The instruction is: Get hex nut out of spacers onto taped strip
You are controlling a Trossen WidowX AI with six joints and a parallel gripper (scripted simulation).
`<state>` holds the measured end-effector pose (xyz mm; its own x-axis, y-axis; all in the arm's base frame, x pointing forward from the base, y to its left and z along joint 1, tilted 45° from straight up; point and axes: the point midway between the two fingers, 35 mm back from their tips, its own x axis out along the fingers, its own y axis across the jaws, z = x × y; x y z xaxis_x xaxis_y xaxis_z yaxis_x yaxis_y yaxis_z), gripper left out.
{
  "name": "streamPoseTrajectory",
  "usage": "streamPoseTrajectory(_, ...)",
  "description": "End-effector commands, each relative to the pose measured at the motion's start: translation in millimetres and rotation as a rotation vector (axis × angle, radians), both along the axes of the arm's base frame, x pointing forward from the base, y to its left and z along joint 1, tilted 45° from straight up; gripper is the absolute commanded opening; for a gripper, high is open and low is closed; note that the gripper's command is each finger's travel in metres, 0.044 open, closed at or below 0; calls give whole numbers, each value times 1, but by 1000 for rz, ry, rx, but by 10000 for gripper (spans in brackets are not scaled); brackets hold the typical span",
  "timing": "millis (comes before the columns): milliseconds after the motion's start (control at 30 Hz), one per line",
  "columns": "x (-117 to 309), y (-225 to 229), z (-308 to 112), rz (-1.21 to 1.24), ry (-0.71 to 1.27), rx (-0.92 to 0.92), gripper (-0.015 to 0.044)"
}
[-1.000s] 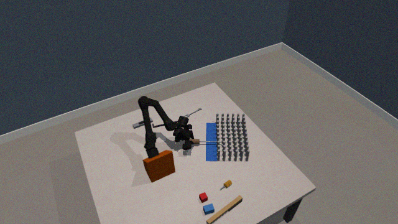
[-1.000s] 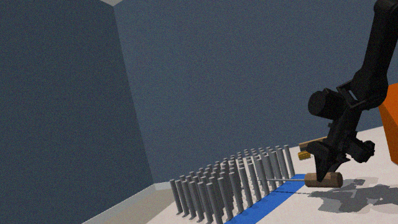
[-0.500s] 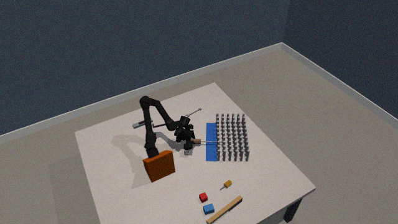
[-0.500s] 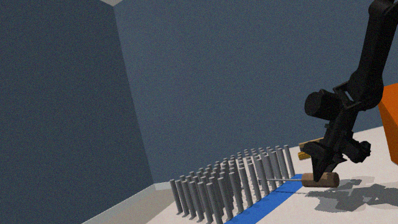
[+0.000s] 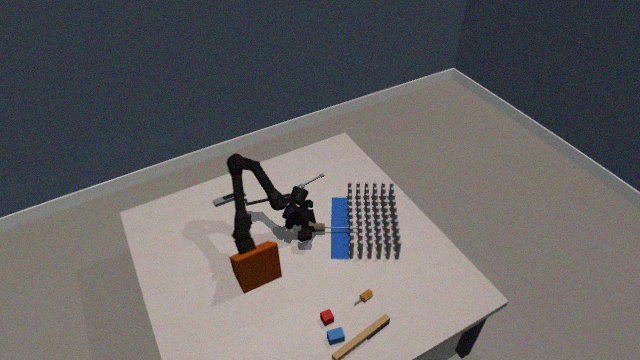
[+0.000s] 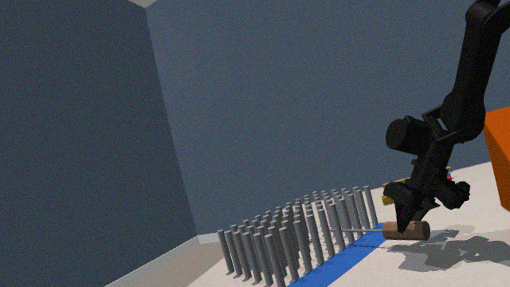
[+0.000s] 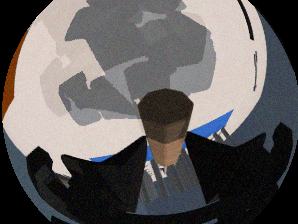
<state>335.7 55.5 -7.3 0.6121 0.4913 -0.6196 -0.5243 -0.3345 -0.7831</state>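
My gripper point(image 5: 311, 228) point(image 6: 403, 229) point(image 7: 165, 137) is shut on the brown handle point(image 6: 420, 230) point(image 7: 166, 112) of a thin-rod tool, low in front of the spacers. Its thin metal rod point(image 5: 337, 228) point(image 6: 363, 229) runs roughly level over the blue taped strip point(image 5: 340, 250) point(image 6: 339, 263) point(image 7: 216, 125), and its far end reaches in among the front spacers. The metal spacers point(image 5: 379, 250) point(image 6: 272, 255) all look upright, in several rows. Whether the rod touches a spacer cannot be told. The rod's tip is hidden between the spacers. The hex nut cannot be made out in any view.
An orange block point(image 5: 257, 267) point(image 6: 500, 159) stands beside the arm base. A yellow-handled tool point(image 5: 366, 295), a red cube point(image 5: 327, 317), a blue block point(image 5: 336, 336) and a wooden bar point(image 5: 362, 337) lie on the near side. A slim metal tool point(image 5: 312, 180) and a grey piece point(image 5: 223, 200) lie behind the arm.
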Motion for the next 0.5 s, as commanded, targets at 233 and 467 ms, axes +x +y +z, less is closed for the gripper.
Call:
streamPoseTrajectory(233, 8, -4, -1, -1, -10, -3, 0)
streamPoseTrajectory(467, 12, -7, -2, -1, -10, -3, 0)
